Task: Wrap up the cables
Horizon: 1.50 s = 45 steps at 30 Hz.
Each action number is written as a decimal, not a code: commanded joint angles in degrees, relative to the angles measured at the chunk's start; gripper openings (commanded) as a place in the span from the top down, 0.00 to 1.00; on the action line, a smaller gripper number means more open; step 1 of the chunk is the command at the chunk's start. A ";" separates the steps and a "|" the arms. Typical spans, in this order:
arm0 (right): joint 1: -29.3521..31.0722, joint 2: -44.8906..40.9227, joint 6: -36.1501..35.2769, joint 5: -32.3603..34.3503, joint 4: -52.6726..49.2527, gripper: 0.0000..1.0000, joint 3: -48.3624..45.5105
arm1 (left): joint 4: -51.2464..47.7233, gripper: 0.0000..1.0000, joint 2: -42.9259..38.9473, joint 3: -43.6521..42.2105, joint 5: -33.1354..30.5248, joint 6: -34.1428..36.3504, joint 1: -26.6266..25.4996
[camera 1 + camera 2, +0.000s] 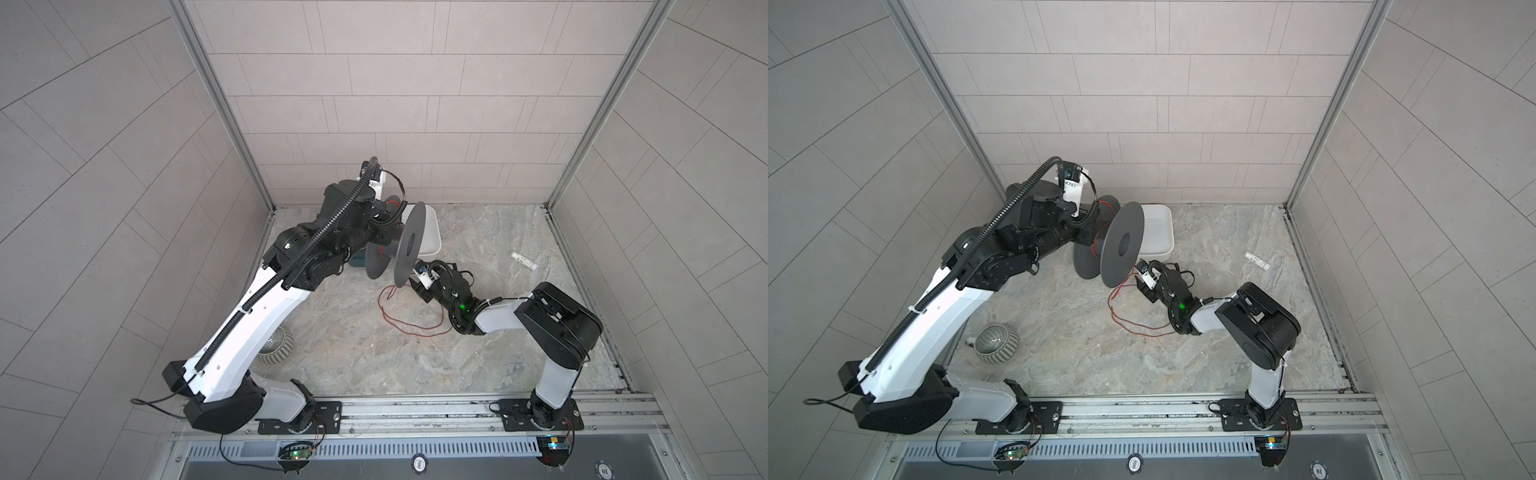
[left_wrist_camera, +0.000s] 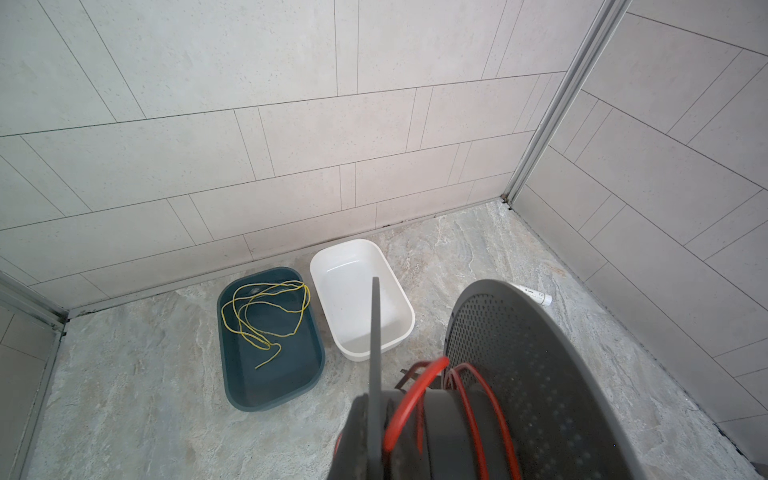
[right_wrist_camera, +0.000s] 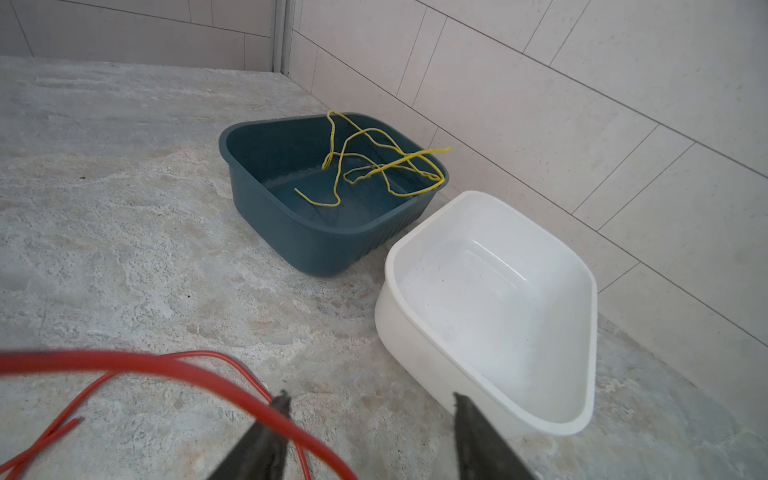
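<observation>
Step in hand, as I judge it: winding the cable onto the spool, only partly done.

Spool (image 1: pixel 409 245) is off the table with its axis roughly level. The left gripper (image 1: pixel 374 243) carries it, closed tight on the thinner flange, which shows edge-on in the left wrist view. A few red turns sit on the hub. Most of the cable (image 1: pixel 415 328) lies in loose loops on the table, below and just in front of the spool, and one strand climbs toward it.

Right gripper (image 3: pixel 370 415) is low, just beside the outer flange, jaws apart and pinching nothing. A strand crosses one fingertip (image 3: pixel 280 405) and runs into the gap.

Next move, my reading: close on that strand and lead it round the hub under light tension. The wire is far thinner than the pads, so it may slip out or drag a loop along.

Room: pale tiled walls (image 1: pixel 374 104) on three sides. Table (image 1: pixel 374 374) is grey, marbled and matte. By the back wall stands a teal bin (image 3: pixel 291 232) with a yellow wire (image 3: pixel 374 166) inside. An empty white bin (image 3: pixel 415 345) sits just beside it. A ribbed bowl (image 1: pixel 996 345) is near the left arm, and a small white tube (image 1: pixel 523 261) lies well apart on the right
</observation>
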 commanded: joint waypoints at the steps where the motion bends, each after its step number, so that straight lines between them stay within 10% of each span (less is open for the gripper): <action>1: 0.02 0.80 0.59 -0.86 2.11 0.69 0.23 | 3.80 1.00 -2.16 -0.19 -0.79 -0.76 0.02; 6: 1.35 0.17 2.92 -0.61 6.27 1.00 -3.30 | 4.54 1.00 -2.10 -0.65 -2.38 -1.29 0.02; 45: 19.75 -42.26 1.24 9.94 -43.15 1.00 0.55 | 27.25 1.00 2.80 -16.19 -23.14 -2.03 2.82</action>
